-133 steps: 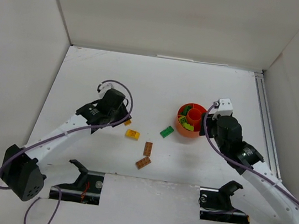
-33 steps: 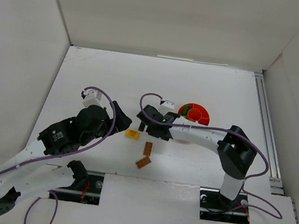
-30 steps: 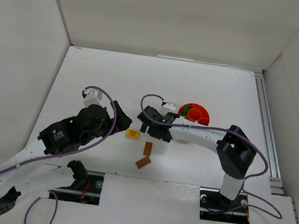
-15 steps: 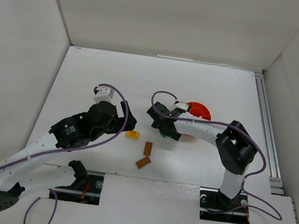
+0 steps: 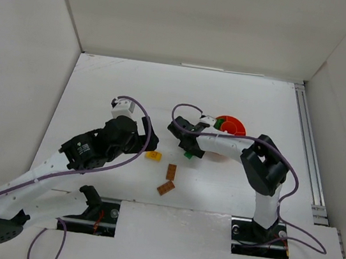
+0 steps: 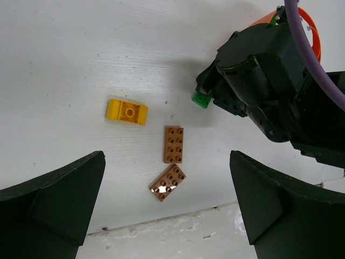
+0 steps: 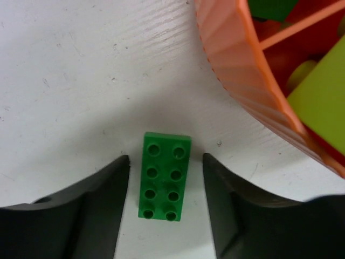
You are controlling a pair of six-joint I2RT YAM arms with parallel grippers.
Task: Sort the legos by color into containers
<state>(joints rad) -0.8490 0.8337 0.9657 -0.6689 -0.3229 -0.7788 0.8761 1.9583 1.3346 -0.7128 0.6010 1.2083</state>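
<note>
green brick (image 7: 164, 177): glossy plastic, oblong, eight round studs in two rows. It lies flat on the table in the lower middle of the right wrist view, near the bowl's outer wall but apart from it.
right gripper (image 7: 166, 161): its matte black fingers (image 7: 91, 210) stand one on each side of the green brick. A thin strip of table shows on both sides, so the jaws are parted and not touching it.
bowl (image 7: 232, 70): orange-red plastic, round, with a finely ribbed sloping wall and thin dividers inside. It sits in the upper right of the right wrist view, cut off by the frame edge.
lime brick (image 7: 323, 86): smooth block inside the bowl at the right edge, only partly in frame.
left gripper (image 6: 167, 156): black fingers spread wide with nothing between them, above the loose bricks.
yellow brick (image 6: 126, 111): short, one stud on top, left of centre in the left wrist view.
straight brown brick (image 6: 173, 144): eight studs, standing vertical in the frame.
tilted brown brick (image 6: 167, 182): eight studs, just below the straight one. Whether their corners touch is unclear.
table (image 7: 81, 65): white, finely scratched and speckled.
hidden in the overhead view: the right gripper's body covers most of the green brick (image 5: 188, 155), leaving a sliver. The right arm crosses the bowl (image 5: 230, 123), so its compartments are hard to make out.
</note>
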